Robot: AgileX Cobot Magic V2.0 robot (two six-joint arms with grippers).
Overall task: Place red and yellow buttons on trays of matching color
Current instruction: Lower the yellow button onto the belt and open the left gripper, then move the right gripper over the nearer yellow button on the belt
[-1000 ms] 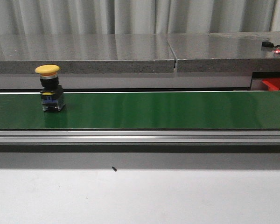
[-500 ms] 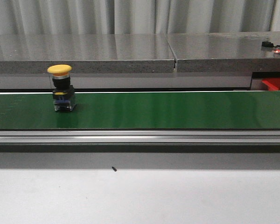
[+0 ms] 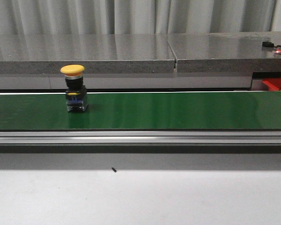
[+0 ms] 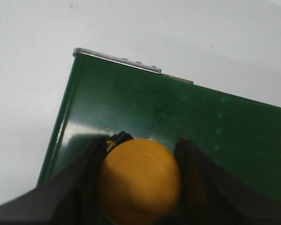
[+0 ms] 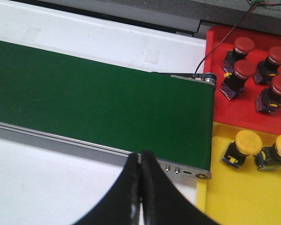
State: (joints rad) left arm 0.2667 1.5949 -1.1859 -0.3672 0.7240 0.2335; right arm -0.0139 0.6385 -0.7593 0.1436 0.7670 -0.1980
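Front view: the yellow button (image 3: 73, 88) stands upright on the green belt (image 3: 178, 110) and has ridden further along it toward the red tray (image 3: 276, 84), whose corner alone shows, so pickup comes nearer; neither arm is visible. Left wrist view: the left gripper (image 4: 139, 180) hangs closed on another button's cap, base hidden. Right wrist view: the right gripper (image 5: 140, 187) waits pinched together, empty, near the belt's end beside the yellow tray (image 5: 243, 192).
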